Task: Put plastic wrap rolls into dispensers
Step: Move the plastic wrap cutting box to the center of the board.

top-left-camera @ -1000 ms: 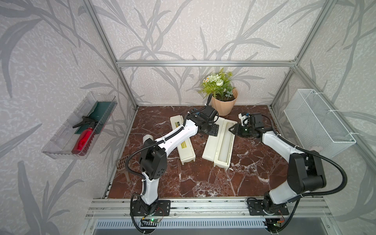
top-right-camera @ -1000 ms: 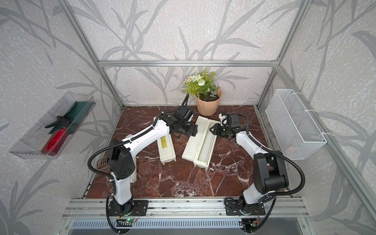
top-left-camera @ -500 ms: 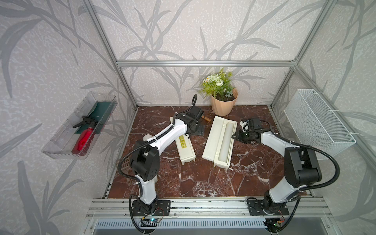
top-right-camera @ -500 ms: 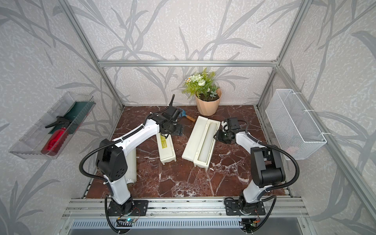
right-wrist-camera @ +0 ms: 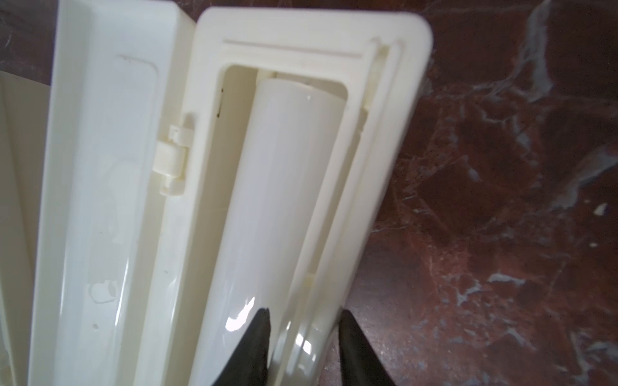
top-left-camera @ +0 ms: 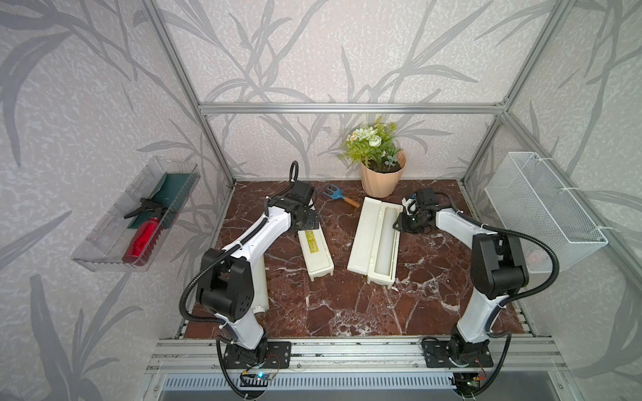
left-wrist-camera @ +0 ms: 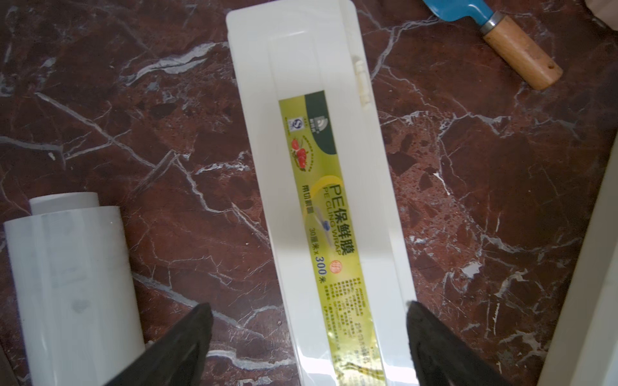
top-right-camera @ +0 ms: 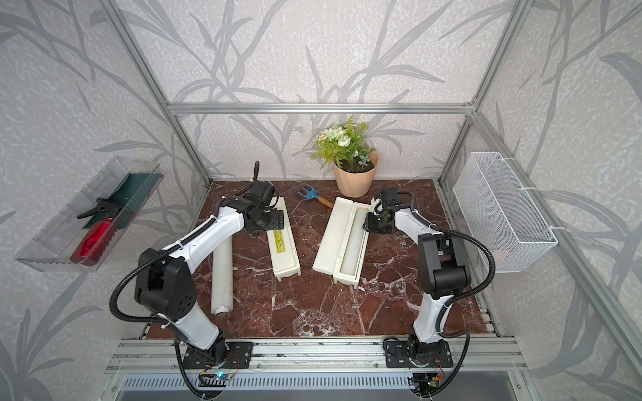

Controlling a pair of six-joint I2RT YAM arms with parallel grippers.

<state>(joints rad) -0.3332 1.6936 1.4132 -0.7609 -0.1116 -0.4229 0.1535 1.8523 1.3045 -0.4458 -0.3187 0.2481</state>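
Left wrist view lays out the step for you: your left gripper (left-wrist-camera: 307, 307) hangs with its jaws spread wide and nothing in them. The closed dispenser (left-wrist-camera: 321, 200) runs lengthwise beneath the gap, with room to spare only on the side nearer the loose roll. The loose roll (left-wrist-camera: 73, 284) lies on the marble tabletop (left-wrist-camera: 167, 133) just outside one finger, clear of the box.

I judge the step in hand to be opening this box so the roll can go in. What looks like a hinge knuckle (left-wrist-camera: 363, 83) sits on the long edge away from the roll, so lift from the edge nearer the roll. Catch only the lid's lip, not the whole box. The box looks light and will probably skate on the polished stone, so come down squarely and raise the lid slowly.

Your right gripper (right-wrist-camera: 305, 312) is over the open dispenser (right-wrist-camera: 384, 150), with its jaws drawn close together. The tray's outer wall and the edge of the loaded roll (right-wrist-camera: 284, 183) show between the tips. I cannot tell whether the pads pinch either one. That roll lies seated in the tray, and the flipped-back lid (right-wrist-camera: 100, 167) lies flat on the far side of the roll from the gripper.
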